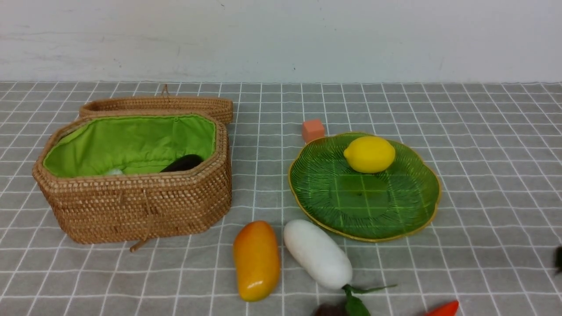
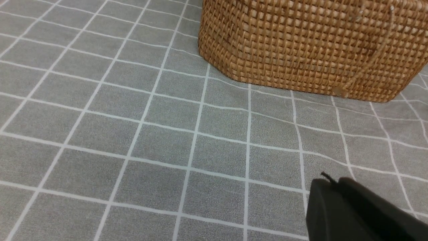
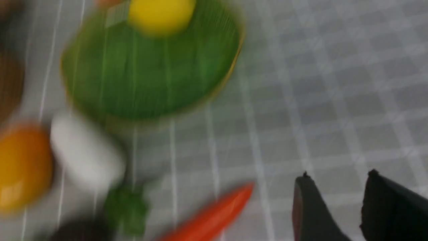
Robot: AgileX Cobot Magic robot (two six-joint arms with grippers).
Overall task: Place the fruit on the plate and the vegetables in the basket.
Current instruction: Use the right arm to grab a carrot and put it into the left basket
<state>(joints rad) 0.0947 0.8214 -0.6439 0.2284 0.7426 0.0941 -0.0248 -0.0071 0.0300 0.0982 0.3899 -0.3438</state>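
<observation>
Risk is being carried mainly by the crowding in front of the plate [image 1: 307, 206].

In the front view, the mango [image 1: 256, 260] and the radish [image 1: 317, 253] are lying just beside each other on the cloth [image 1: 483, 197]. A reach for either could be knocking its neighbour, or rolling the radish against the plate's rim. The lemon [image 1: 369, 153] is sitting on the plate and a dark vegetable [image 1: 183, 163] is lying in the basket [image 1: 131, 210]. The dark fruit [image 1: 328, 310] and the red-orange vegetable [image 1: 443, 308] are being cut off by the lower edge, so their full shape is not being given.

In the left wrist view, the left gripper [image 2: 331, 182] is being held with its jaws together, empty, near the basket's outer wall. The inside is being hidden there; only the front view is showing it.

In the right wrist view, which is smeared, the right gripper [image 3: 337, 176] is being held with jaws apart and nothing between them. The red-orange vegetable is lying near it and is being shown at fuller length than from the front.
</observation>
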